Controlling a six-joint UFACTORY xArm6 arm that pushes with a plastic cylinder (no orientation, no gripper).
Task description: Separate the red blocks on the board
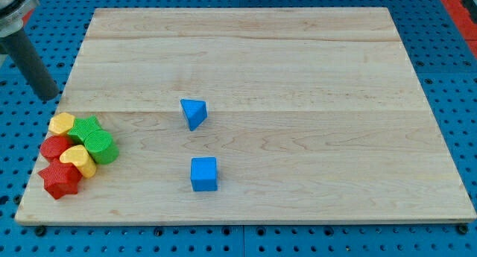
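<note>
Two red blocks sit in a tight cluster at the board's left edge, toward the view's bottom: a red round block [54, 147] and a red star-shaped block [61, 180] just below it. A yellow block [78, 159] lies against both. My tip [49, 95] is at the view's upper left, just off the board's left edge, above the cluster and apart from it.
The cluster also holds a second yellow block [61, 124], a green star-like block [86, 128] and a green round block [100, 147]. A blue triangular block [194, 112] and a blue cube [203, 173] stand mid-board. The wooden board [298, 63] lies on a blue pegboard.
</note>
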